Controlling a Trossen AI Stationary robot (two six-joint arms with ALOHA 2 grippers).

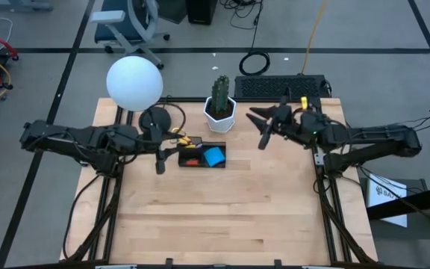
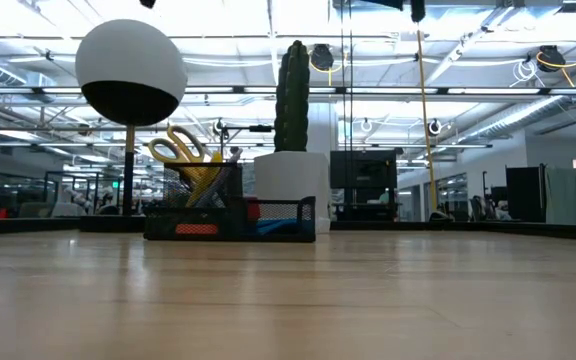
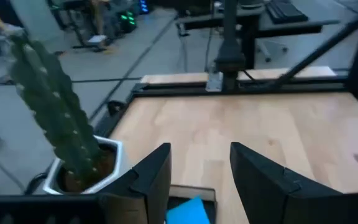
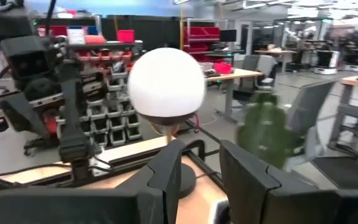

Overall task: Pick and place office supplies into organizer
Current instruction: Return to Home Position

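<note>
The black organizer [image 1: 191,160] sits near the table's far middle, in front of the white cactus pot [image 1: 220,116]. A blue sticky-note pad [image 1: 213,156] and a red-orange piece [image 1: 192,147] lie in its compartments. The yellow-handled scissors [image 2: 182,150] stand in its mesh cup, handles up. No pens show outside it. My left gripper [image 1: 163,149] hovers open at the organizer's left end, with the blue pad [image 3: 188,211] at the other end. My right gripper [image 1: 260,127] hangs open in the air, right of the cactus, empty.
A lamp with a white globe [image 1: 134,82] and round black base [image 1: 155,118] stands left of the cactus [image 1: 221,90]. A black computer case stands beyond the far right edge. Bare wood [image 1: 215,217] fills the table's near half.
</note>
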